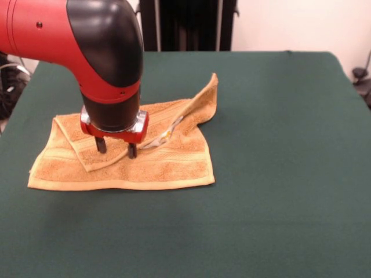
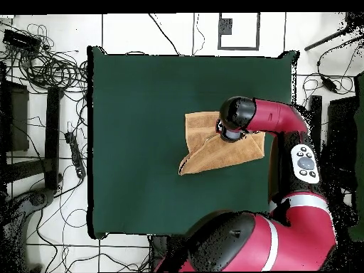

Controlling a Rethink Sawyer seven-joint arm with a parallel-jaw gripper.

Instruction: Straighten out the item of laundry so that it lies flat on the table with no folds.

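The towel [image 1: 124, 159] lies near the middle of the table [image 1: 278, 191], with one flap folded over on top and a corner sticking up. It looks soft and floppy — easy to lift by a folded edge or that corner. The gripper [image 1: 116, 148] hangs over the fold, fingers apart, holding nothing — its tips may touch the cloth. From above, the arm hides part of the towel.

You have the orange-tan terry towel [image 1: 168, 165] [image 2: 206, 153] lying rumpled on the dark green table [image 1: 278, 174] [image 2: 135, 128], folded over on itself. In the front view its near edge lies straight, with woven band stripes running along it. One far corner juts out toward the table's far side.
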